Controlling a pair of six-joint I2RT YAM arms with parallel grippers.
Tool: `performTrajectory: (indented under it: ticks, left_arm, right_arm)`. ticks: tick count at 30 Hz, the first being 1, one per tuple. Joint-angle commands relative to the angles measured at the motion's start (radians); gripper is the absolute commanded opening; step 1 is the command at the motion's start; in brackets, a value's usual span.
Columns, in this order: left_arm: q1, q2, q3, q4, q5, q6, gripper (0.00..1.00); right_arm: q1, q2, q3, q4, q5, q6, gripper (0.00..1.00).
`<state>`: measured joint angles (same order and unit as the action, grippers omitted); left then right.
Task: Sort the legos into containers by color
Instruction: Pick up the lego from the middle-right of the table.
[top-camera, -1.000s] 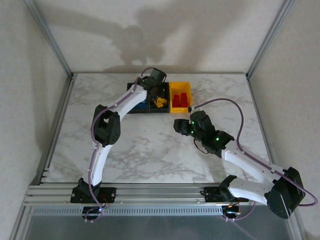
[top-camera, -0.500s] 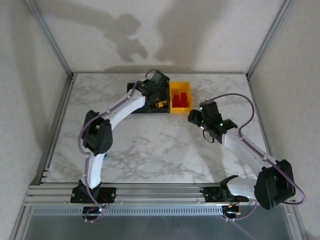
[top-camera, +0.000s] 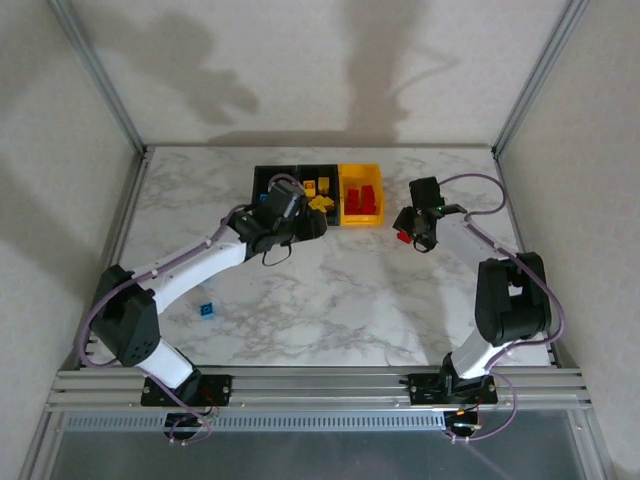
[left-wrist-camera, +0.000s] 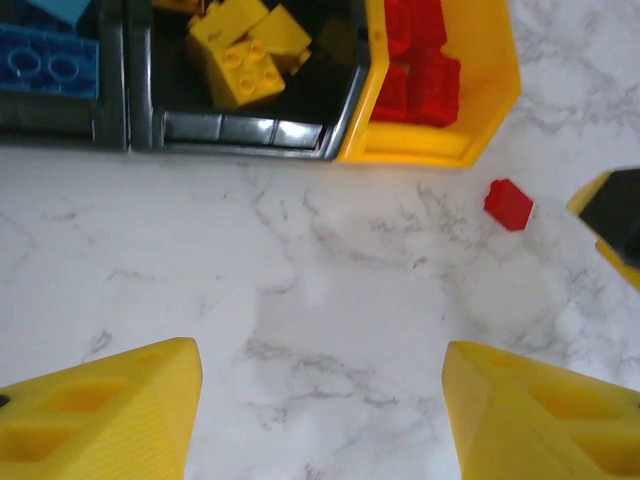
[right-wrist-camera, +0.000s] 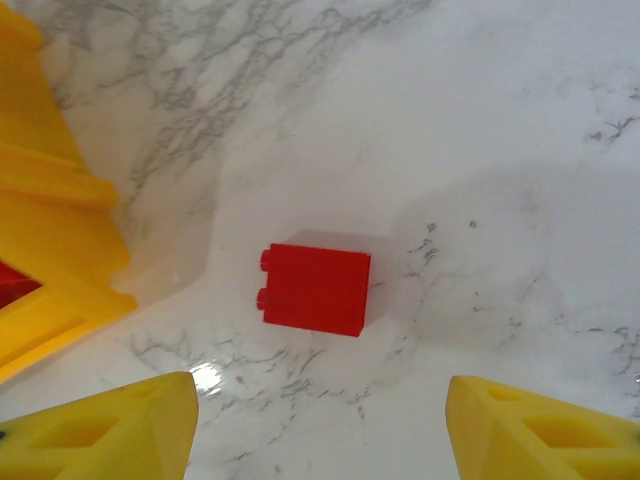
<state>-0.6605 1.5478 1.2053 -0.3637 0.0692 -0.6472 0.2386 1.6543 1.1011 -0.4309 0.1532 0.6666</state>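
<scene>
White marble-patterned table (top-camera: 330, 300) — plain beige walls (top-camera: 400, 60), aluminium frame posts (top-camera: 100, 75).

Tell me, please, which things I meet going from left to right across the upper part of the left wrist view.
blue legos in the left black bin → yellow legos in the middle black bin → red legos in the yellow bin → loose red lego on the table

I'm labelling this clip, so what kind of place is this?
Likely a robotics lab test cell: a marble-patterned table boxed in by plain white panels, an aluminium rail along its near edge, and bins of toy bricks.
</scene>
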Motion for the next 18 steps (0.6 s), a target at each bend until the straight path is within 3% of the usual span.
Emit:
performTrajectory:
  ticks: [1,18]
  left_arm:
    - [-0.008,-0.064,-0.06,0.056,0.023,-0.003,0.65]
    - [-0.016,-0.084,-0.121,0.056,-0.006,-0.016,0.65]
  right_arm:
    - [-0.014,0.058,0.057,0.001,0.002,-0.01,0.67]
    - [-0.019,0.256,0.126,0.029,-0.046,-0.027,0.65]
